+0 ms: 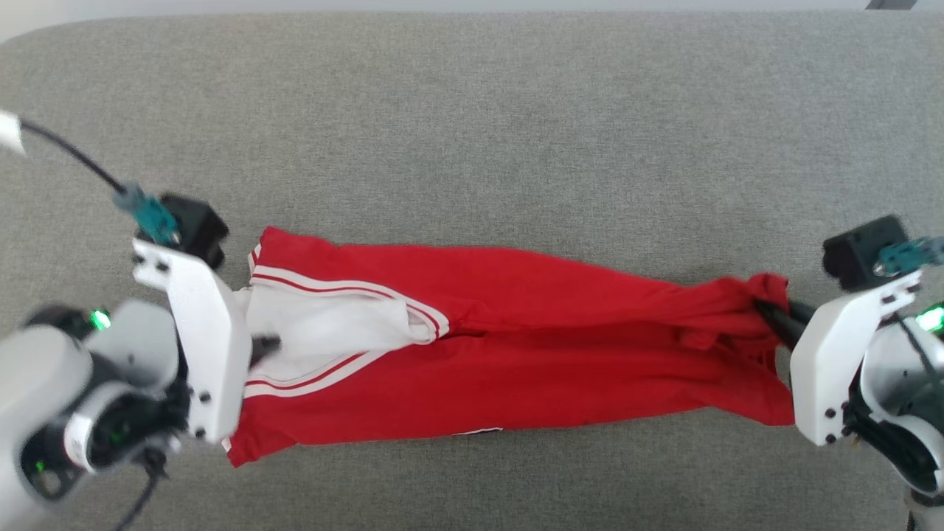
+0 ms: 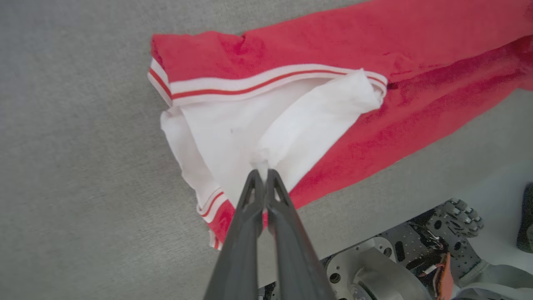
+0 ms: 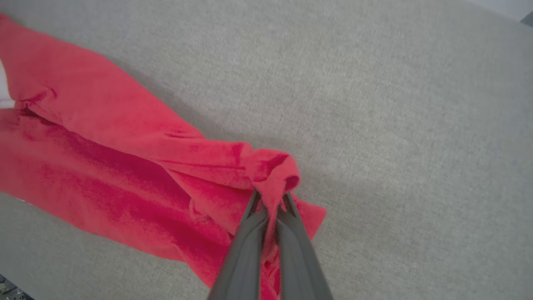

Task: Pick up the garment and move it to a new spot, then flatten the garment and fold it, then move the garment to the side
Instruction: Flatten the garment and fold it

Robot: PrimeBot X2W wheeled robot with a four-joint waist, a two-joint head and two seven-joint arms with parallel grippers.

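Grey fabric surface [image 1: 472,110]: red shirt [image 1: 516,346] stretched lengthwise across it. Left gripper [image 2: 262,175], fingers pointing in at the shirt's sleeve end, pinches the white sleeve [image 2: 266,125]. Right gripper [image 3: 270,200], at the opposite end, pinches bunched red cloth.

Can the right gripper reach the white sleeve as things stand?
Probably not: the right gripper is shut on the garment at its red end; the white sleeve lies opposite, pinched by the left gripper.

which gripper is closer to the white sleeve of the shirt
Left. The left gripper is shut on the white sleeve itself; the right gripper pinches the far red end of the shirt, away from it.
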